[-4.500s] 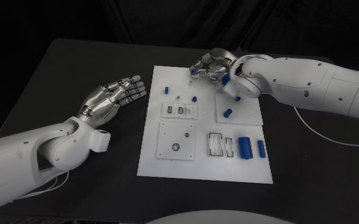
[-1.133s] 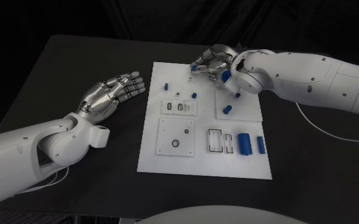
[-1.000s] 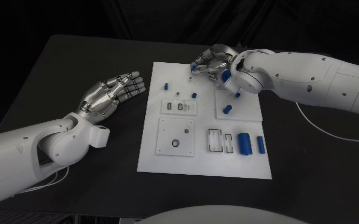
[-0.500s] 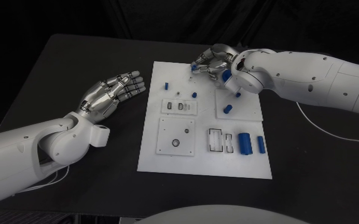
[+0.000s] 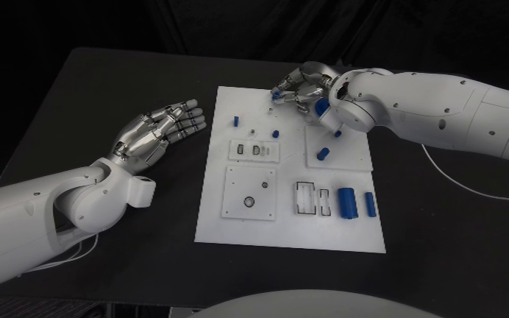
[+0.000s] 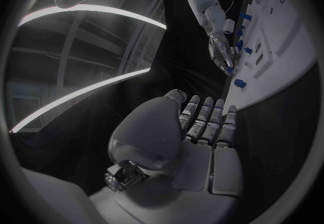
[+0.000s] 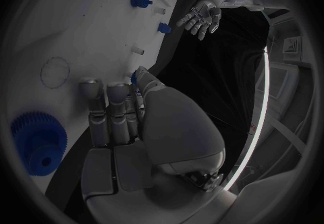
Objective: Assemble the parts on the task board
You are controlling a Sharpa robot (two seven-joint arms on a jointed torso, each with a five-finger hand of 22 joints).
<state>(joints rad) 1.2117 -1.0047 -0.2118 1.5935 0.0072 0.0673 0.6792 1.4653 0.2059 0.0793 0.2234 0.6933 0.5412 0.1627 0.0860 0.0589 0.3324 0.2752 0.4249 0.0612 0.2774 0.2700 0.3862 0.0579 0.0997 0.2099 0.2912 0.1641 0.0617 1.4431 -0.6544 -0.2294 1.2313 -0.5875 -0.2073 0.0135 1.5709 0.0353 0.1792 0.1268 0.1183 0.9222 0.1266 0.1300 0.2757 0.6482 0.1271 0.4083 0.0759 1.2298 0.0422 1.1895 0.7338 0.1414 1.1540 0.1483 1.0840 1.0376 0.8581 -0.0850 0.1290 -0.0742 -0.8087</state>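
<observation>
Black cloth hangs behind the dark bench (image 5: 127, 90), where the white board (image 5: 292, 222) lies in the middle. Nearest, two blue cylinders (image 5: 347, 202) lie beside each other on the board, long axes pointing away from the robot. Left of the board, the left hand (image 5: 159, 132) hovers palm inward, fingers straight, holding nothing. At the far edge, the right hand (image 5: 300, 91) pinches a small blue part (image 5: 276, 94) between its fingers (image 7: 108, 100), as half a second before.
</observation>
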